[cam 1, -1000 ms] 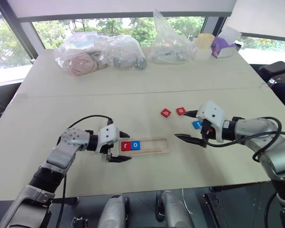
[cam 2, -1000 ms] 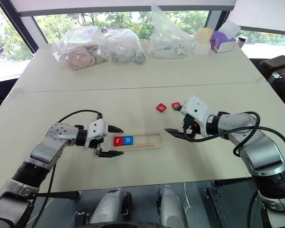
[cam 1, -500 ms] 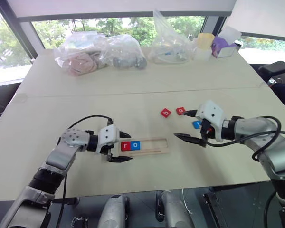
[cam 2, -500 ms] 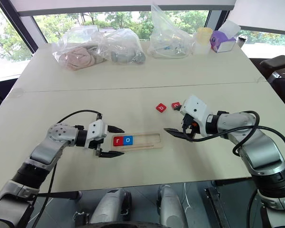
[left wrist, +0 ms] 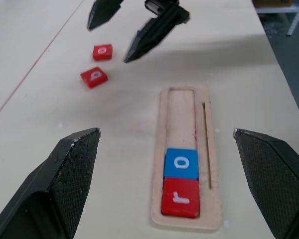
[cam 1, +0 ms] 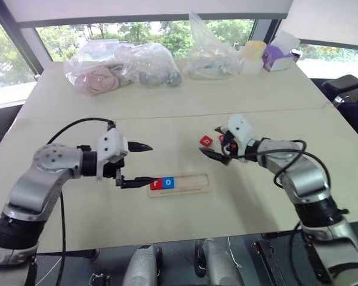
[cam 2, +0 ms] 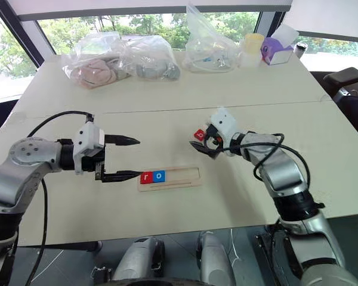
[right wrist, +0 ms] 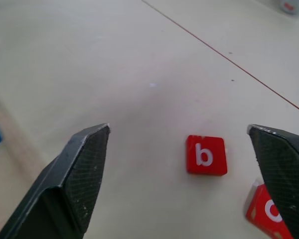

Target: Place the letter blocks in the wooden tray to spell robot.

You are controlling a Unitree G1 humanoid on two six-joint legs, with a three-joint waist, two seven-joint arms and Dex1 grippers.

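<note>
Left gripper (cam 1: 138,162) released, fingers spread wide, hovering just off near end of wooden tray (cam 1: 194,184). Tray long axis runs straight away from left fingertips toward right arm; red r block (left wrist: 180,197) at near end, blue o block (left wrist: 181,163) touching it, rest of slot bare. Right gripper (left wrist: 120,31) also spread, empty, beyond tray's far end. Red b block (right wrist: 206,155) lies between its fingers, letter upright to it; red o block (right wrist: 268,213) just beside. Far table edge: plastic bags (cam 1: 124,65), cup (cam 1: 256,52); nothing blocking.
</note>
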